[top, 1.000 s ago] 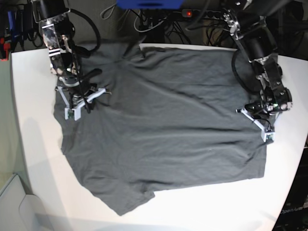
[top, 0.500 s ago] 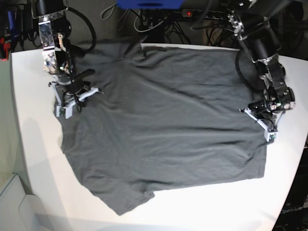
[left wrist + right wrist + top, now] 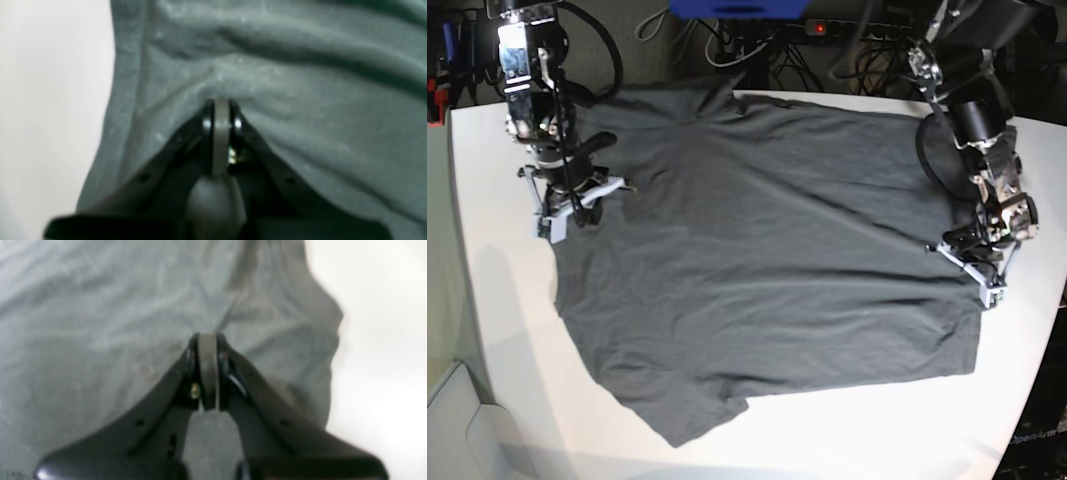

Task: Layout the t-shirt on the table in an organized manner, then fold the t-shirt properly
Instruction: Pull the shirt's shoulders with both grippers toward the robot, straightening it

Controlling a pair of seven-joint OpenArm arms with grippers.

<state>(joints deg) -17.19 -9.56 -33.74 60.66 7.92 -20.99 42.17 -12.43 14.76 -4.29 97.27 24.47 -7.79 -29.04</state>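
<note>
T-shirt: dark grey, spread flat and mostly open across the middle of the white surface; one sleeve pointing to the near edge, collar end at the far edge.
Cloth state: long shallow wrinkles running across the body; hem edge beside the left arm fairly straight.
Left end effector: pressed together, pinching the t-shirt just inside its edge; in the left wrist view, fabric bunched into folds right at the closed tips, bare surface alongside.
Right end effector: pressed together, pinching the t-shirt near its opposite edge; in the right wrist view, creases radiating from the closed tips, shirt border curving beside bare surface.
Arms: one at each side of the shirt, well apart, both low over the cloth.
Surroundings: cables and a blue object behind the far edge of the surface.
</note>
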